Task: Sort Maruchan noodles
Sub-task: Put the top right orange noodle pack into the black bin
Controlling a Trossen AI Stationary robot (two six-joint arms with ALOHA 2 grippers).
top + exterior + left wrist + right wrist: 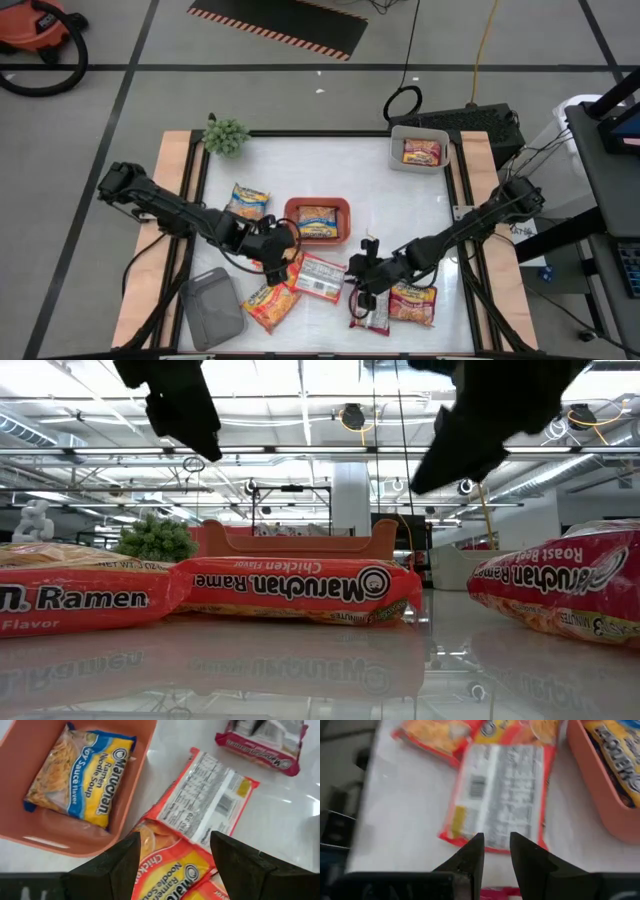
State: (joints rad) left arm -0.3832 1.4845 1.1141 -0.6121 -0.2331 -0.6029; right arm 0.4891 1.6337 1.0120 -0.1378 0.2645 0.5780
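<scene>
Left gripper (172, 865) is hovering, fingers spread and empty, over an orange crinkly chicken ramen packet (175, 865); just beyond it a face-down, white-backed orange packet (205, 800) is lying, long axis running away from the fingers. Right gripper (495, 852), jaws slightly parted, is facing that packet's opposite short end. Farther off, a blue-yellow packet (80, 775) is sitting in the salmon plastic tray (50, 832).

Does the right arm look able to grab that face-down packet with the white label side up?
Probably yes: the right tool hangs open just short of the white-backed, orange-edged plastic packet, with nothing lying over it; only neighbouring orange packets crowd its far edge.
</scene>
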